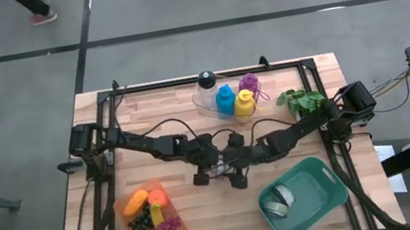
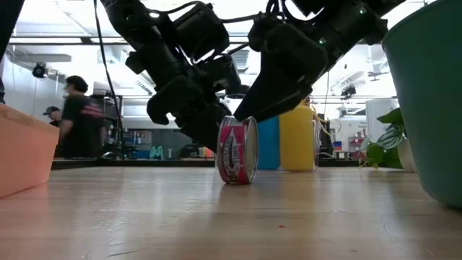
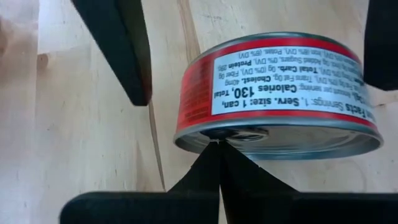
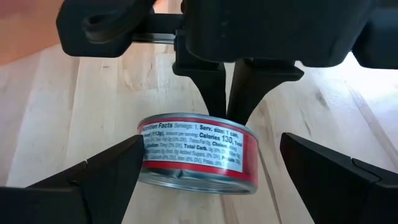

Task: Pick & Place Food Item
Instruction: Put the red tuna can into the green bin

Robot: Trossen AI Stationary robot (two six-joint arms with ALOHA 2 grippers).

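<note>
The can (image 2: 238, 150), a small flat tin with a red label, stands on its edge near the middle of the wooden table (image 1: 204, 214), between the two grippers. It is probably stiff and fairly heavy for its size, with smooth metal walls that may slip, and on its edge it could roll away (the flat ends look like the safer faces to clamp).

The left gripper (image 4: 225, 102) has its fingers pressed together into a point that touches the can's rim, seemingly propping it rather than holding it. The right gripper (image 4: 205, 177) has its jaws wide, one finger on each side of the can, neither yet touching.

The tabletop is bare pale wood, level and smooth. A green bin (image 1: 304, 194) lies near and to the right, an orange tray (image 1: 154, 220) of toy fruit near and to the left, and bottles (image 1: 234, 100) stand at the far edge with a leafy plant (image 1: 302, 100) on the right. Beyond the table the low view shows a bright workshop with people (image 2: 79, 119) at the far left.
</note>
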